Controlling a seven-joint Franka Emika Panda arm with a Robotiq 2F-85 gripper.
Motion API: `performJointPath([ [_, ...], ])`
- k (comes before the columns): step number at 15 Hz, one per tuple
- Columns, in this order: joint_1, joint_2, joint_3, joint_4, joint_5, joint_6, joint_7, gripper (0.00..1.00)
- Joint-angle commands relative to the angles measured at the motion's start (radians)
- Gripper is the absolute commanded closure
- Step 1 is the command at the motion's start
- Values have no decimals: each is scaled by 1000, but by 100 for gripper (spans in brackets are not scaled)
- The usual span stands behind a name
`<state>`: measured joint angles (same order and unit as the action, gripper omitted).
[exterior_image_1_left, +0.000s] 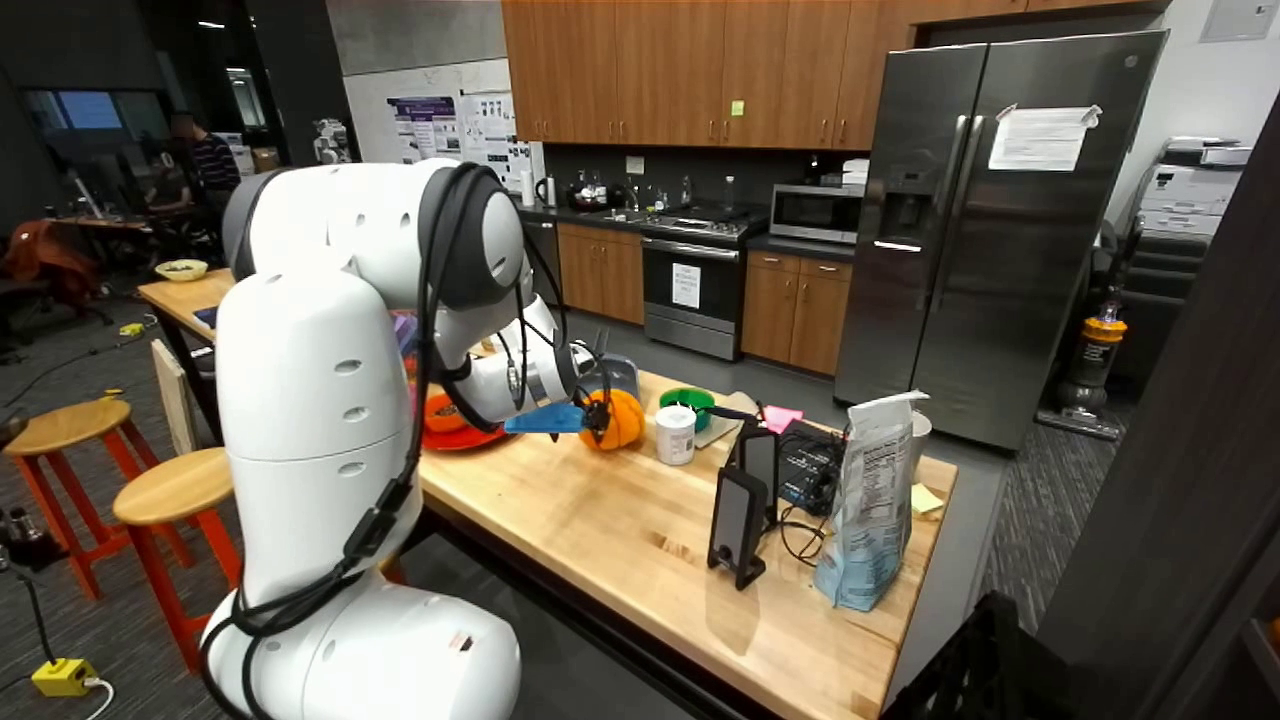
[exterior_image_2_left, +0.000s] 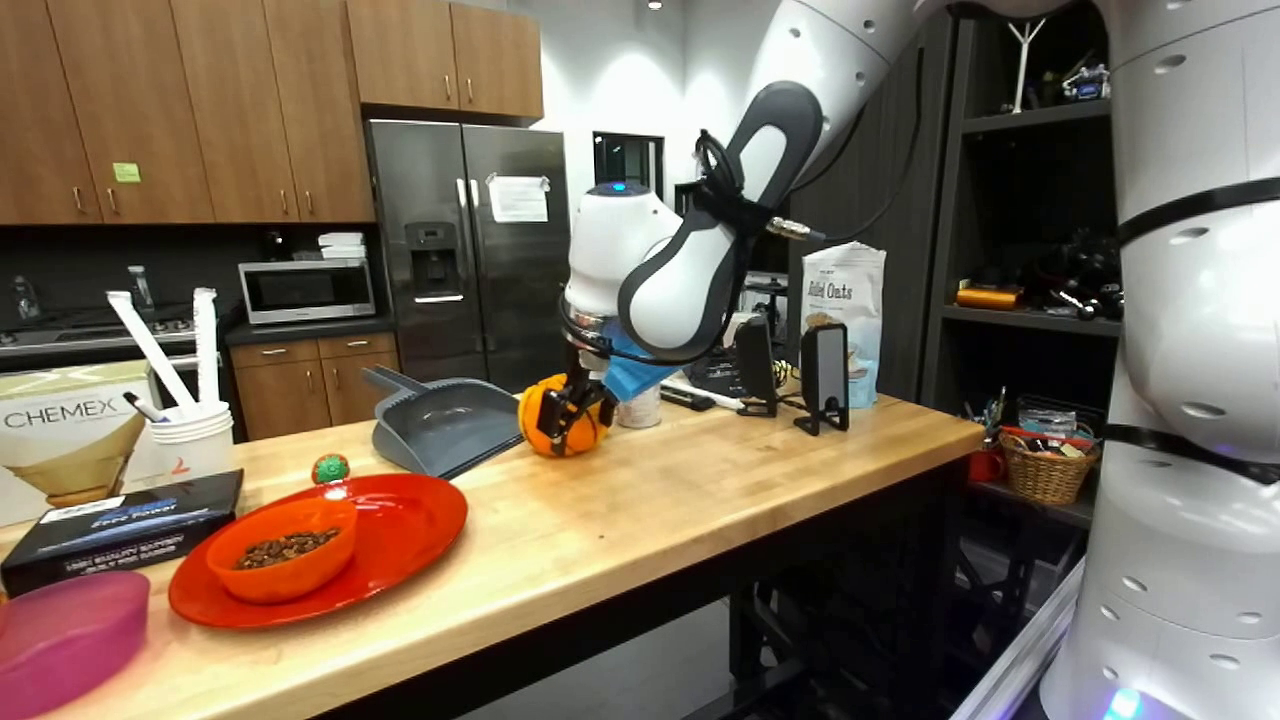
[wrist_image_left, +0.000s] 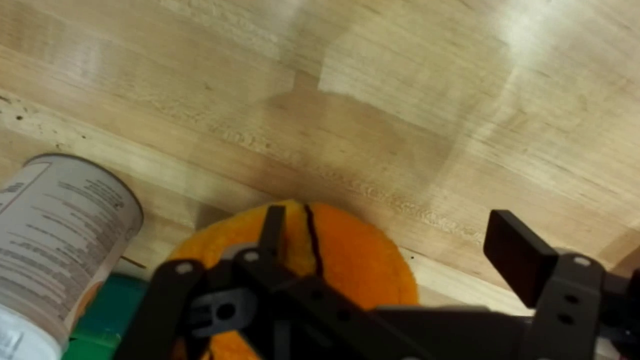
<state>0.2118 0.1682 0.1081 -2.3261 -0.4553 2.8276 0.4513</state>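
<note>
An orange plush pumpkin with dark lines (exterior_image_2_left: 534, 420) sits on the wooden table. It also shows in an exterior view (exterior_image_1_left: 624, 420) and the wrist view (wrist_image_left: 355, 255). My gripper (wrist_image_left: 397, 245) is open with wide-apart black fingers. In the wrist view one finger overlaps the pumpkin and the other is over bare wood to its right. Nothing shows held between them. In an exterior view the gripper (exterior_image_2_left: 575, 415) is right at the pumpkin; I cannot tell whether it touches. A white labelled can (exterior_image_1_left: 675, 436) stands beside the pumpkin, also at the left of the wrist view (wrist_image_left: 65, 235).
A green bowl (exterior_image_1_left: 703, 402) stands behind the can. A grey dustpan (exterior_image_2_left: 450, 420) lies by the pumpkin. A red plate (exterior_image_2_left: 425, 525) holds an orange bowl (exterior_image_2_left: 290, 582) with brown bits. Black speakers (exterior_image_1_left: 737, 520) and an oats bag (exterior_image_1_left: 868, 500) stand toward the table's far end.
</note>
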Motion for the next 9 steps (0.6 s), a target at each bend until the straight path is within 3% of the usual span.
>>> performJointPath([
  [1,-11,12,-7,-3,-21,68,-38,0],
  [7,-37,44,12,-9,8,176,-153,0],
  [8,21,111,24,126,6,105,-97,0],
  [9,23,123,32,141,12,107,-104,0],
])
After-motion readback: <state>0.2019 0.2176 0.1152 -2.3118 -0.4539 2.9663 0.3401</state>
